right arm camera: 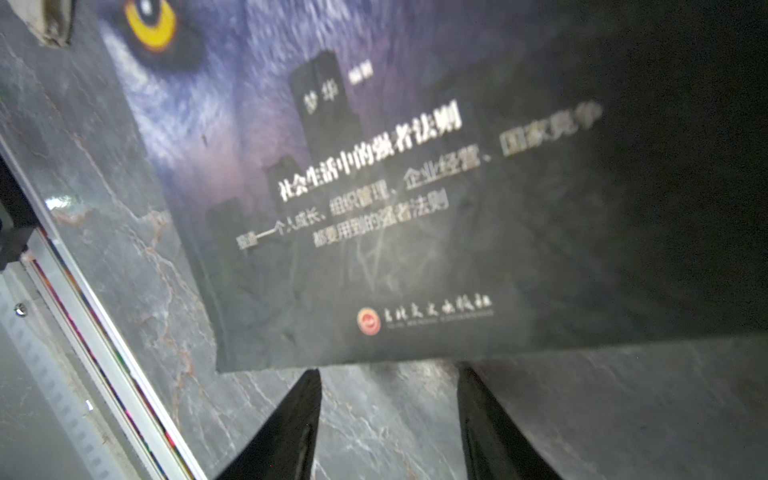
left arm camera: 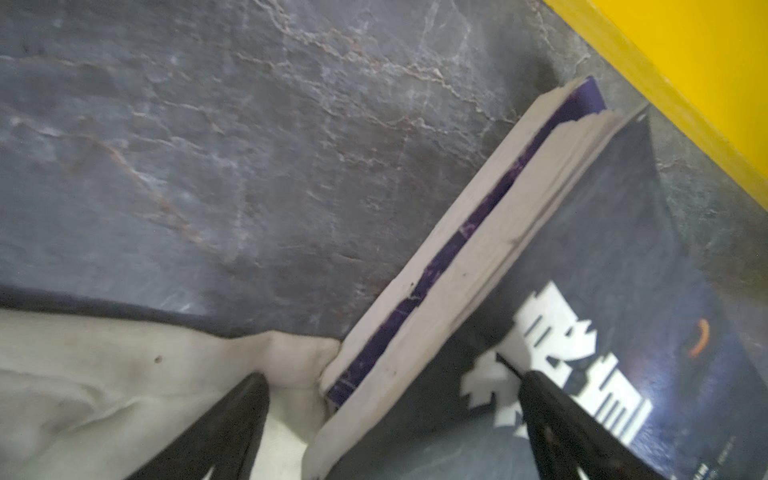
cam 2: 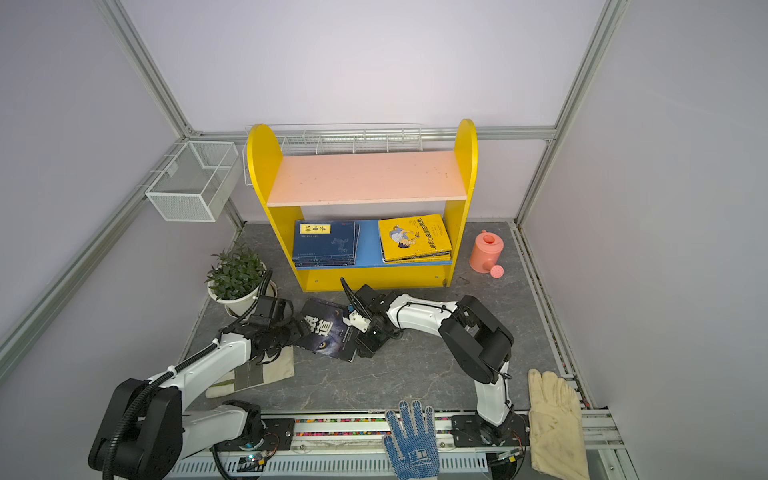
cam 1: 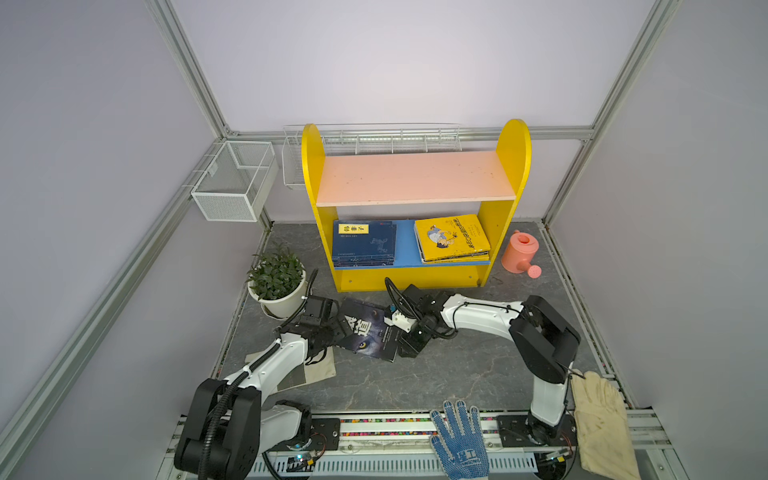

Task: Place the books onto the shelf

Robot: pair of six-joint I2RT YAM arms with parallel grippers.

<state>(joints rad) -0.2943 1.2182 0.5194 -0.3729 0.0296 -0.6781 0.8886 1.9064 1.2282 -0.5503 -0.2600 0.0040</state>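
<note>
The dark book [cam 1: 368,332] with the wolf eye is lying flat on the grey table [cam 1: 457,374] in the lower middle of both top views, just in front of the shelf [cam 1: 311,174] and not on it. The navy books [cam 1: 363,245] and the yellow book [cam 1: 451,237] are sitting on the blue board [cam 1: 405,249]. The left gripper [left arm camera: 386,382] is standing wide apart, with one finger over the white cloth [left arm camera: 104,374] and the other over the cover, so it is gripping nothing. The right gripper [right arm camera: 388,374] is apart too, waiting just beside the book's edge low in its wrist view, with only table between its fingers. The book is flat on the table, so the fingers may be sliding over it instead of getting under it, or the left gripper may be pinching the cloth along with the pages. A push from one side may be shoving the book into the shelf. In the left wrist view a purple stripe is running between two pale page edges, so I cannot tell if this is one book or two stacked. In both top views the arms are covering the book's two ends, and the right wrist view is looking blurry and dark on its right side
</note>
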